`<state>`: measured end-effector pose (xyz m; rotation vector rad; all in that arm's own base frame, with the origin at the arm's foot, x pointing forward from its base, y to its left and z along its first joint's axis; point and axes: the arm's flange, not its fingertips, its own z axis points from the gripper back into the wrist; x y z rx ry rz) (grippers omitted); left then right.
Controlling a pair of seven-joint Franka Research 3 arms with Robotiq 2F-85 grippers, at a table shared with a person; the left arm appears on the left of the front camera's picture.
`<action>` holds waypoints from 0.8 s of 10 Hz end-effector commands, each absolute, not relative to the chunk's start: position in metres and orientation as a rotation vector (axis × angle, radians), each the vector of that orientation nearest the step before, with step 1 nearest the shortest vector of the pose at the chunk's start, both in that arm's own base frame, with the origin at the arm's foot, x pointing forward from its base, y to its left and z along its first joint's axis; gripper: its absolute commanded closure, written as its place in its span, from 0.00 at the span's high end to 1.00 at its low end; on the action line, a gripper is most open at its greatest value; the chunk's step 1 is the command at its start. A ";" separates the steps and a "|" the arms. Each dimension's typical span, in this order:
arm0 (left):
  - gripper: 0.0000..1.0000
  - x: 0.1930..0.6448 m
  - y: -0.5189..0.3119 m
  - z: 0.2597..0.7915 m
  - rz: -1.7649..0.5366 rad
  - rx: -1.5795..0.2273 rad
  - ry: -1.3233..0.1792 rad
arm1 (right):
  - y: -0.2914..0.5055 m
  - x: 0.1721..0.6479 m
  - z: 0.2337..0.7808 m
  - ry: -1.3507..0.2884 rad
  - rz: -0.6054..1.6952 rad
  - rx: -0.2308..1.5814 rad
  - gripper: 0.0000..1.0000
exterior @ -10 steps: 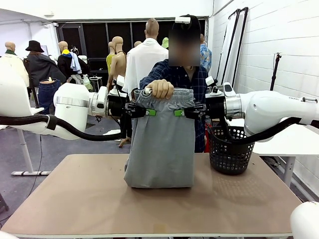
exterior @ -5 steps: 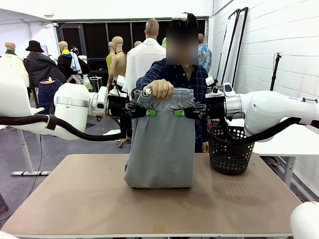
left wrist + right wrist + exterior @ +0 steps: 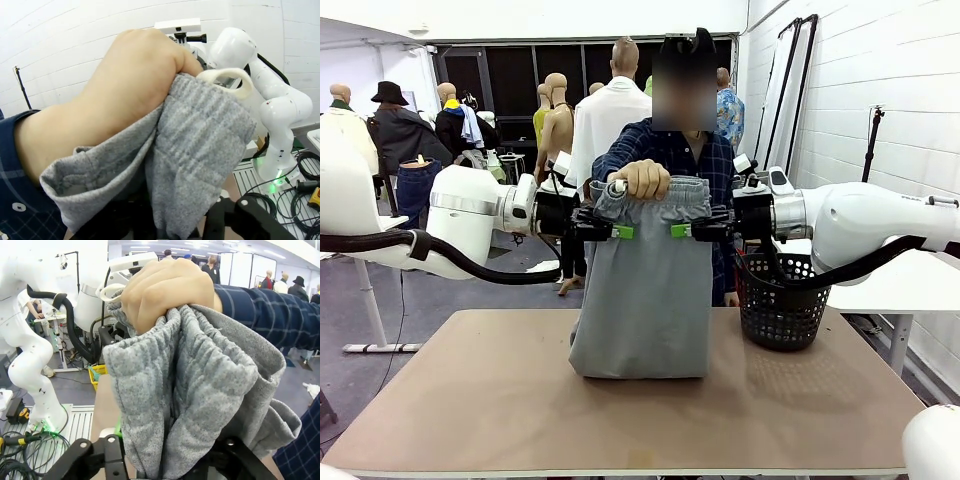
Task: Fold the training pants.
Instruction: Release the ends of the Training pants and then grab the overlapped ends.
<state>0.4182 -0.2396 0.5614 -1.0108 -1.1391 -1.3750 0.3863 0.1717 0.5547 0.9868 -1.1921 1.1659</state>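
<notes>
Two claws of mine, left claw (image 3: 621, 231) and right claw (image 3: 682, 230), straddle the training pants (image 3: 642, 310) near their top; clamped or slack, I cannot tell. Person's hand (image 3: 642, 178) holds them upright, hem on table (image 3: 470, 400). Handover step, I judge: next calls for a sure pinch on both sides.

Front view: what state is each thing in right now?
Light grey jersey training pants: hanging upright, bottom resting on the brown table, waistband bunched in the person's hand.
Black plastic mesh basket: upright on the table.
Left gripper: jaws against the pants, grip unclear.
Right gripper: likewise.
</notes>
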 end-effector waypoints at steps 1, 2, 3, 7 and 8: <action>1.00 0.421 -0.234 0.565 -1.389 -1.010 -1.139 | 0.173 0.385 0.558 -1.174 1.164 1.001 1.00; 1.00 0.422 -0.234 0.565 -1.384 -1.011 -1.141 | 0.172 0.385 0.558 -1.174 1.161 1.002 1.00; 1.00 0.422 -0.234 0.565 -1.380 -1.013 -1.145 | 0.172 0.384 0.558 -1.170 1.159 1.000 1.00; 1.00 0.423 -0.232 0.565 -1.365 -1.021 -1.148 | 0.172 0.384 0.557 -1.157 1.157 1.004 1.00; 1.00 0.423 -0.231 0.566 -1.362 -1.021 -1.148 | 0.173 0.384 0.557 -1.155 1.158 1.004 1.00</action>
